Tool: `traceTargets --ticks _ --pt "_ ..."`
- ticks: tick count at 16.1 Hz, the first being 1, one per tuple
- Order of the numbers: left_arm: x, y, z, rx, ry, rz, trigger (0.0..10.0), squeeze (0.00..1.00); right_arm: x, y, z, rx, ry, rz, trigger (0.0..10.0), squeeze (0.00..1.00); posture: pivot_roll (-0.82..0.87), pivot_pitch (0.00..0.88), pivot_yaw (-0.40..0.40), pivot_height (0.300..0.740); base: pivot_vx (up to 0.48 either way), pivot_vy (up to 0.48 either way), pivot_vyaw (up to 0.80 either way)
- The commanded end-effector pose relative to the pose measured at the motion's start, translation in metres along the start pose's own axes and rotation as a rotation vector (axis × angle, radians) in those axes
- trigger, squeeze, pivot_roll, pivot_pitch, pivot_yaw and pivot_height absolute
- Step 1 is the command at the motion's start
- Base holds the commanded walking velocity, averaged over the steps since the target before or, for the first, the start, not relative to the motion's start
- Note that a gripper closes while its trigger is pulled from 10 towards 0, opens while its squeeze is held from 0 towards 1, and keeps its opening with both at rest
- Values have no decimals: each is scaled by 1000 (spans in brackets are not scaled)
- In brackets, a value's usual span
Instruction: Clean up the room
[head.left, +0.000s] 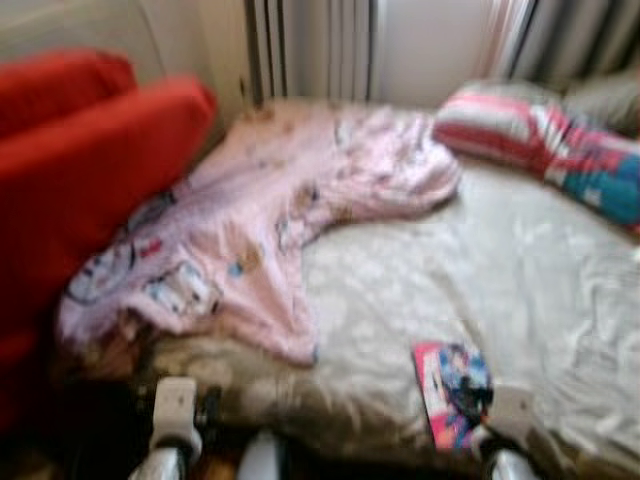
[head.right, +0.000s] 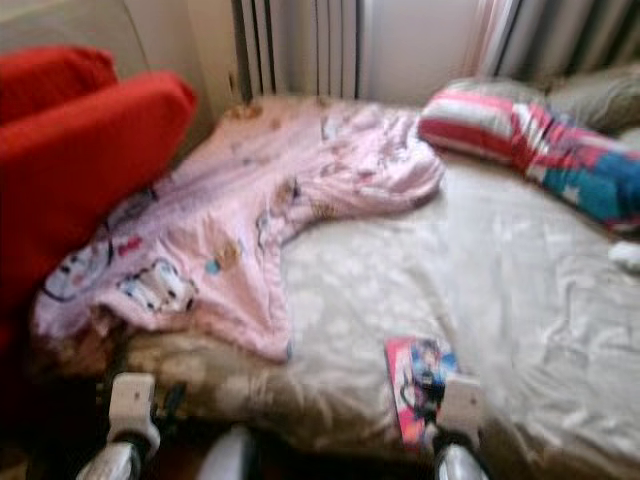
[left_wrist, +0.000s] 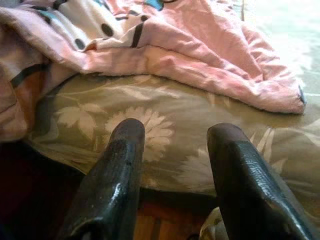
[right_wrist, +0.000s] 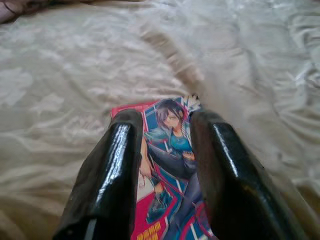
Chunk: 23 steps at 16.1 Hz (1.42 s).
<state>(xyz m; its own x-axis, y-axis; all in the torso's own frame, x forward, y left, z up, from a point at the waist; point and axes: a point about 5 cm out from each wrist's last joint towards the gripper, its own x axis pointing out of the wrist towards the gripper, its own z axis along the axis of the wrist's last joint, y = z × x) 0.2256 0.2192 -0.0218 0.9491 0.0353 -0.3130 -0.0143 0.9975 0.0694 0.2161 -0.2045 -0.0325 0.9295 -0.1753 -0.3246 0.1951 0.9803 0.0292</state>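
Bed (head.left: 420, 270): covered by an olive floral bedspread, its near edge just ahead of both wrists.
Comic book (right_wrist: 167, 165): lay flat near the bed's near edge, toward the near right corner, cover up, red border and drawn figure legible.
Right gripper (right_wrist: 162, 125): held over the comic book, fingers (right_wrist: 117, 165) parted to either side of the cover and closed on nothing; contact with the cover could not be told.
Left gripper (left_wrist: 175, 135): held low at the bed's near left edge, fingers (left_wrist: 120, 165) spread apart and empty, pointed at the bedspread below the quilt.
Pink quilt (head.left: 290, 210): rumpled across the bed's left half, one corner trailing toward the near edge, well apart from the comic book.
Striped pillow (head.left: 540, 140): at the bed's far right corner.
Red sofa (head.left: 70, 170): pressed against the bed's left edge.
Likely risk: thin, flat cover on soft bedding, so fingertips probably slid over it or pinched bedspread along with it.
Second risk: blurred head views suggested motion, so misjudged aim could have pushed the comic book off the near edge.
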Motion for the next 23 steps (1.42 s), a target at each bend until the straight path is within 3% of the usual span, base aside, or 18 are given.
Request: traceTargets --ticks 1,6,10,18,23 --pt "3 -2 4 4 -10 -14 10000 0 -1 -1 -1 -5 10 -1 10000 0 58 66 -2 651 0 0 0" --pt "4 -3 5 3 -10 -24 10000 0 -1 -4 -4 -15 32 -11 10000 0 59 83 -1 651 0 0 0" --pt "4 -3 5 7 -7 -26 10000 0 -4 -5 -6 -13 29 -25 10000 0 67 85 3 626 0 0 0" --pt "5 -5 6 26 -9 -42 10000 0 -4 2 -12 -29 80 -21 10000 0 70 83 20 621 0 0 0" --pt "7 -5 9 33 -14 -43 10000 0 -3 2 -9 -22 51 -28 10000 0 74 95 21 606 0 0 0"
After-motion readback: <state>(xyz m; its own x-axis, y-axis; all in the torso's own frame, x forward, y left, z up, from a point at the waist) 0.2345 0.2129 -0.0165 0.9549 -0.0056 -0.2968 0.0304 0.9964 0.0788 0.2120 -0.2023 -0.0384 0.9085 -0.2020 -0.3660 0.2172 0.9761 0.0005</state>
